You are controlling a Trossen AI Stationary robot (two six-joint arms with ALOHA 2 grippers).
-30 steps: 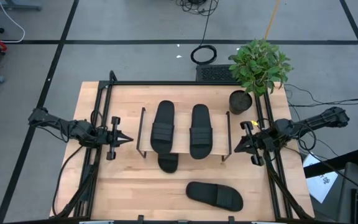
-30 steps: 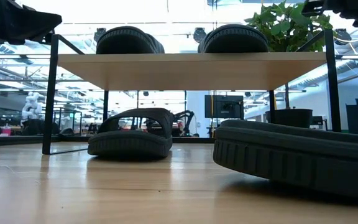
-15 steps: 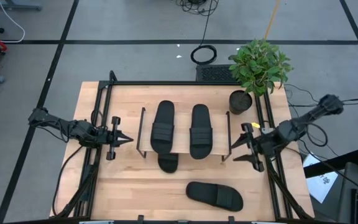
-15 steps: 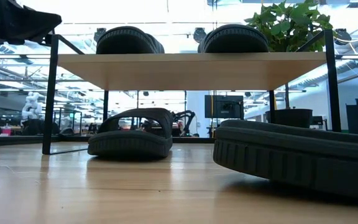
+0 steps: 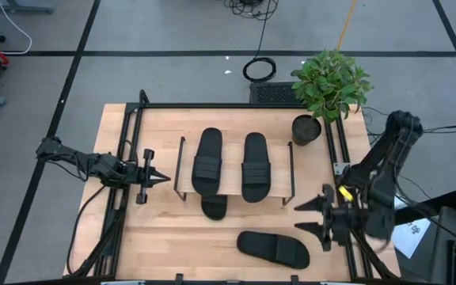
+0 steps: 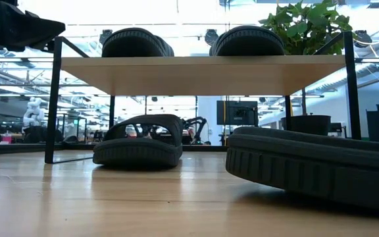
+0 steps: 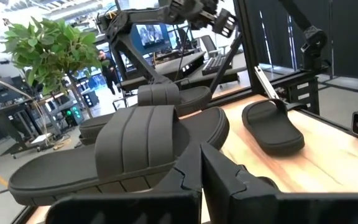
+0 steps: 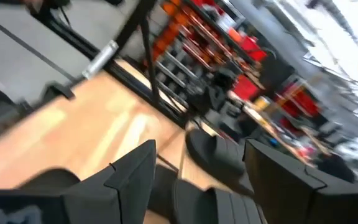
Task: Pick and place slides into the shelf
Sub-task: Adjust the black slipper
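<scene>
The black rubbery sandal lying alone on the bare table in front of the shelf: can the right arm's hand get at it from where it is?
Probably yes. The right hand is open just beside the black rubbery sandal, with only bare wooden tabletop between them.

Even, bright overhead light fills the high view, shadows soft under the shelf (image 5: 236,170). The low view is backlit by glaring windows, silhouetting the slides (image 6: 139,141). The right wrist view is motion-smeared throughout.

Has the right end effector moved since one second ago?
Yes. The right end effector moved toward the table's front edge, away from the plant pot, nearing the loose slide.
</scene>
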